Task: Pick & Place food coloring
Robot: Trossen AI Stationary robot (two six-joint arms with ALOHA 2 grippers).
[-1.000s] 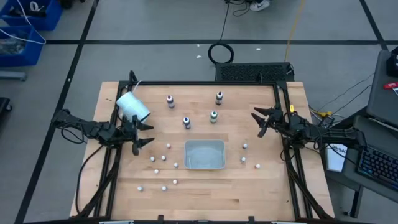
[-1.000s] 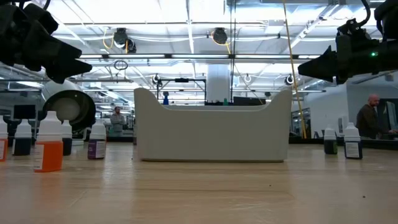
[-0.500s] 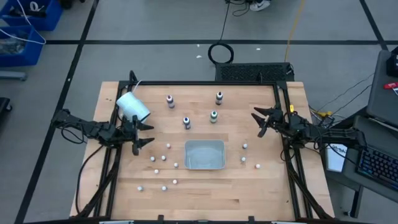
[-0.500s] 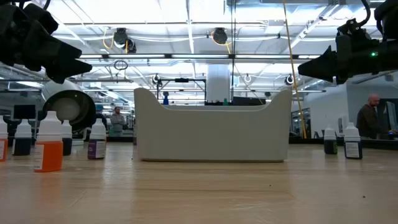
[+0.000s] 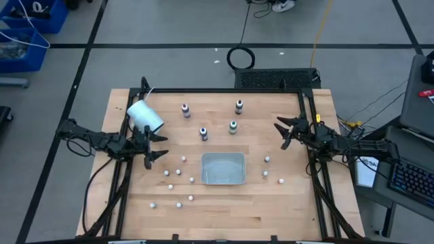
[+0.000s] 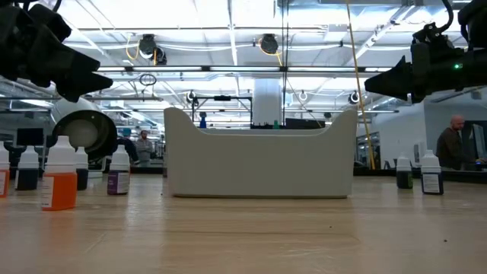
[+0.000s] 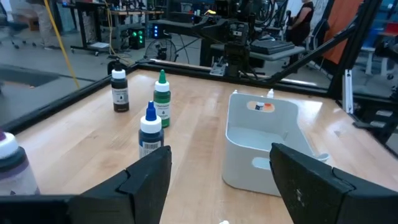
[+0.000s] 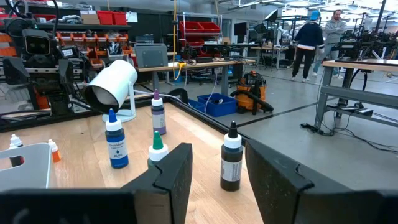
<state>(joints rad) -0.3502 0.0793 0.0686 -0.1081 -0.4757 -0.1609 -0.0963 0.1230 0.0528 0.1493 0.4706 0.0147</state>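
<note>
Seen from above, a wooden tabletop [image 5: 224,203] fills the middle of the frame, with a dark robot arm at each side edge. Four small food coloring bottles stand upright in a loose cluster in the upper middle of the tabletop, well apart from each other: the purple bottle [image 5: 185,109] upper left, the black bottle [image 5: 239,106] upper right, the blue bottle [image 5: 203,133] lower left, the green bottle [image 5: 233,126] lower right. None is touched by either arm. Just below them, at frame centre, sits an open pale bin [image 5: 223,169], likely the place where the bottles are meant to go, since it lies between the arms and within reach of both.

The left pincer [image 5: 154,146] hovers at the left of the frame beside a large white lamp-like fixture on a stand, its fingers spread wide and grasping nothing. The right pincer [image 5: 285,133] hovers at the right of the frame, fingers parted and also empty, pointing inward toward the bottles. Both seem poised to start; no bottle is in the bin yet.

Small white-capped bottles stand scattered around the bin, mostly in the lower half of the tabletop; they look like clutter to be avoided.

In the right wrist view, people stand in the far background, well away from the tabletop
</note>
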